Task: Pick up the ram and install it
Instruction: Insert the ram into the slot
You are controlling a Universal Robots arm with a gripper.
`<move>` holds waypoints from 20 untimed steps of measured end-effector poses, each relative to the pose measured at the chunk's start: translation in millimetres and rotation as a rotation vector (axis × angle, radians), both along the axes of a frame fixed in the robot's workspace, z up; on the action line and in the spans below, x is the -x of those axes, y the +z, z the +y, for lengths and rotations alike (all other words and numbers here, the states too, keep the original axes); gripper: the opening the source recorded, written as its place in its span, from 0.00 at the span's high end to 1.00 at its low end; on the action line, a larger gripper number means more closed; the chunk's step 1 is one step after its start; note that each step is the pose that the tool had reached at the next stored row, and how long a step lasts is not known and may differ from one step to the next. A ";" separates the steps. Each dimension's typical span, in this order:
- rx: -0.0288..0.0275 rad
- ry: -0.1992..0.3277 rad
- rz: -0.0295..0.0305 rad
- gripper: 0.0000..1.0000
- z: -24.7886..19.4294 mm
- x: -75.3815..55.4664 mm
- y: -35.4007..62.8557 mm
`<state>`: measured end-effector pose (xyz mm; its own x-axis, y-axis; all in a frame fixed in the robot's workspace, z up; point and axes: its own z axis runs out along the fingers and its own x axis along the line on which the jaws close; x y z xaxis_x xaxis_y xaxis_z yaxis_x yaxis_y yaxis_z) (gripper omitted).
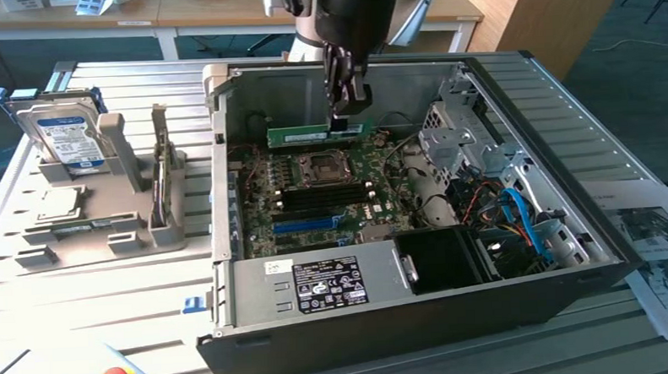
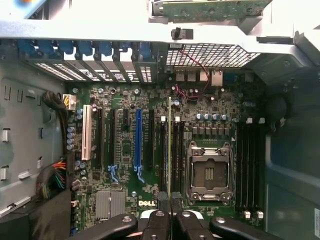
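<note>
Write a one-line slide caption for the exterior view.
Pincer holding the ram over the motherboard inside the open computer case.

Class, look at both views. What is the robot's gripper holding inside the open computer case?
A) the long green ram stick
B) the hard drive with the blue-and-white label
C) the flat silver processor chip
A: the gripper is shut on the ram, above the motherboard.

Strong glare across the slatted table (image 1: 91,290), dim shadow inside the computer case (image 1: 430,318)
</note>
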<state>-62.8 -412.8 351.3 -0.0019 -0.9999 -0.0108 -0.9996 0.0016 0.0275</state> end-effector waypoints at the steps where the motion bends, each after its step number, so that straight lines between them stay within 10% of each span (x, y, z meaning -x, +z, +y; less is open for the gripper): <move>1: 0.0000 0.000 0.0001 0.88 0.0 0.0 -1.5; 20: 0.0000 0.000 0.0001 0.88 0.0 0.0 -34.7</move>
